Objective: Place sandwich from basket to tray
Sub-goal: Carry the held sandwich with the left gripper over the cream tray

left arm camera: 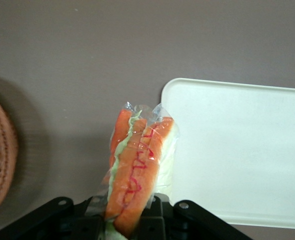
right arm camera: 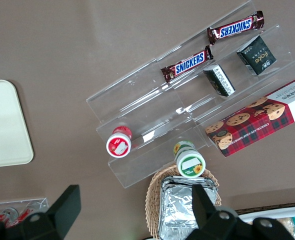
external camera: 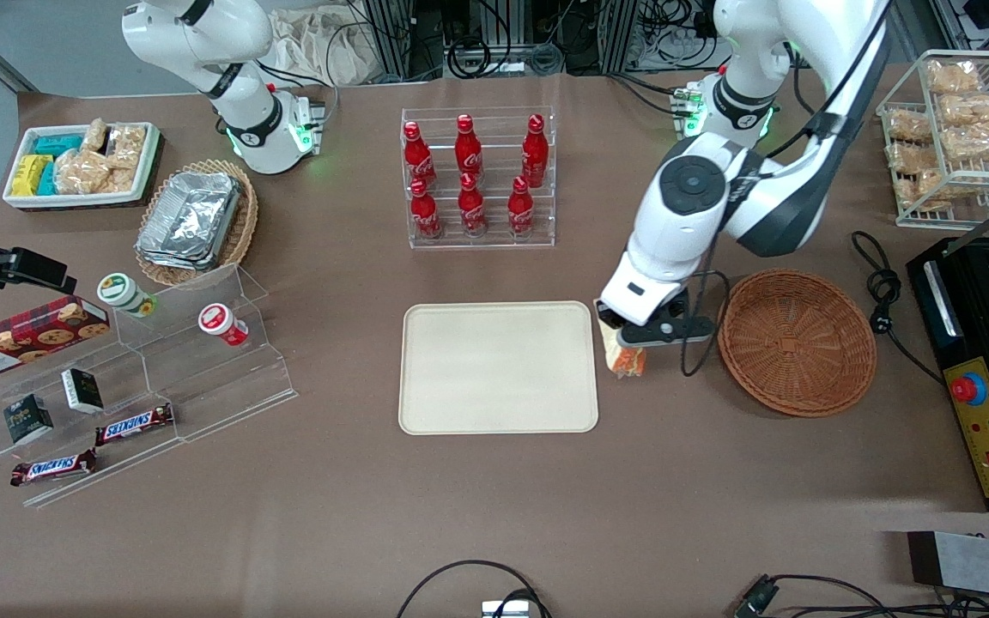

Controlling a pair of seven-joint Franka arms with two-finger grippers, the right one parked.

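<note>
From the front, the claw (external camera: 639,336) hangs above the bare desk (external camera: 494,515) in the gap between the tray (external camera: 498,367) and the basket (external camera: 797,341), closed on the sandwich (external camera: 626,356), which dangles below it with the filling edge down; the basket beside the claw looks empty, so the carry seems about half done, the wedge lifted clear to pass over the tray's low rim. The red bottles (external camera: 470,176) farther from the camera than the claw appear to carry Coca-Cola script. At the wrist, the sandwich (left arm camera: 137,170) is pinched at one end between the claw's fingers, its clear wrap and orange, red and green layers hanging free, the tray (left arm camera: 237,150) edge just beside it, the basket (left arm camera: 0,155) well apart. The parked wrist reads Snickers bars (right arm camera: 186,64), a Walkers box (right arm camera: 260,117).
</note>
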